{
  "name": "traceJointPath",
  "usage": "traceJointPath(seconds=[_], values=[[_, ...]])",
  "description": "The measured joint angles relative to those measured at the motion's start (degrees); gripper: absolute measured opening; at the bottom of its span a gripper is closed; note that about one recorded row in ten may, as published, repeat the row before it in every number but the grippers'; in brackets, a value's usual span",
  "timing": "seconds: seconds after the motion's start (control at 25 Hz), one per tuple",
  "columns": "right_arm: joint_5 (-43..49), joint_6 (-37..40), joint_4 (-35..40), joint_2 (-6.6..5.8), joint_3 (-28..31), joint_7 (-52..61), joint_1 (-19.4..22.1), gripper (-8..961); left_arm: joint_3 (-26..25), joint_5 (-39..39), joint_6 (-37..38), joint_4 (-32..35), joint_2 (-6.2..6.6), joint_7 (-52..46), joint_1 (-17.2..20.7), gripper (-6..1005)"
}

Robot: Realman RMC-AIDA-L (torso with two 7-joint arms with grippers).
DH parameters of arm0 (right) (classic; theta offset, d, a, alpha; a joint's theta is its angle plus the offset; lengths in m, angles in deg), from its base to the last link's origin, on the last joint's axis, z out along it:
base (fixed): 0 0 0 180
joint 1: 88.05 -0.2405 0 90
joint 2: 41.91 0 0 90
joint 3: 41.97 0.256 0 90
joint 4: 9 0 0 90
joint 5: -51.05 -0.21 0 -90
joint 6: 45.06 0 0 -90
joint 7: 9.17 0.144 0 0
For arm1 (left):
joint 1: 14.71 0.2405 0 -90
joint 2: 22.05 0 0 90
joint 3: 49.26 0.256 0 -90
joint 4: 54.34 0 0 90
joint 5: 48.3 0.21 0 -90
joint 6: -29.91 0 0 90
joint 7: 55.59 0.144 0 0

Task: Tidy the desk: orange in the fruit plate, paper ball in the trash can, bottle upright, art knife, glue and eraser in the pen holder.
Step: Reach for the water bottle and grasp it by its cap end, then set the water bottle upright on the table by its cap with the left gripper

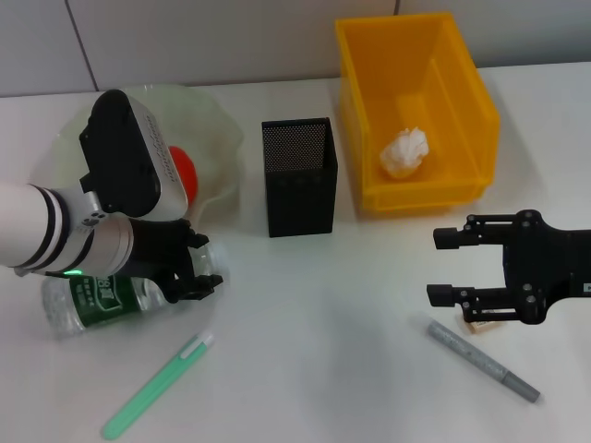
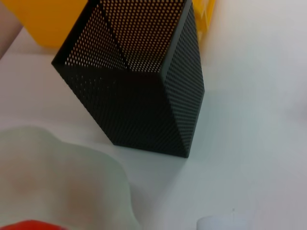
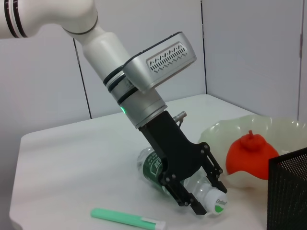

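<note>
A clear bottle (image 1: 92,303) with a green label lies on its side at the front left. My left gripper (image 1: 201,266) is closed on the bottle's neck by the white cap (image 3: 214,200). The orange (image 1: 185,170) sits in the pale fruit plate (image 1: 217,129). The paper ball (image 1: 404,152) lies in the yellow bin (image 1: 462,83). The black mesh pen holder (image 1: 298,175) stands in the middle. A green glue stick (image 1: 157,386) lies at the front left. A grey art knife (image 1: 482,360) lies at the front right. My right gripper (image 1: 436,268) is open and empty, just above a small eraser (image 1: 480,324).
The left wrist view shows the pen holder (image 2: 139,86) close up, with the plate's rim (image 2: 62,172) and the bin (image 2: 43,19) beside it. The right wrist view shows my left gripper (image 3: 206,189), the bottle (image 3: 156,165) and the glue stick (image 3: 127,219). The white table (image 1: 323,314) ends at a grey wall behind.
</note>
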Motion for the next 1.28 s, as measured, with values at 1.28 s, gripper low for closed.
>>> traceJointPath(seconds=[1.28], values=[[0.00,0.02,0.00,0.09,-0.11,0.00,-0.23,694,0.22,0.51,2.13,3.06,0.00,-1.02,0.72,451]])
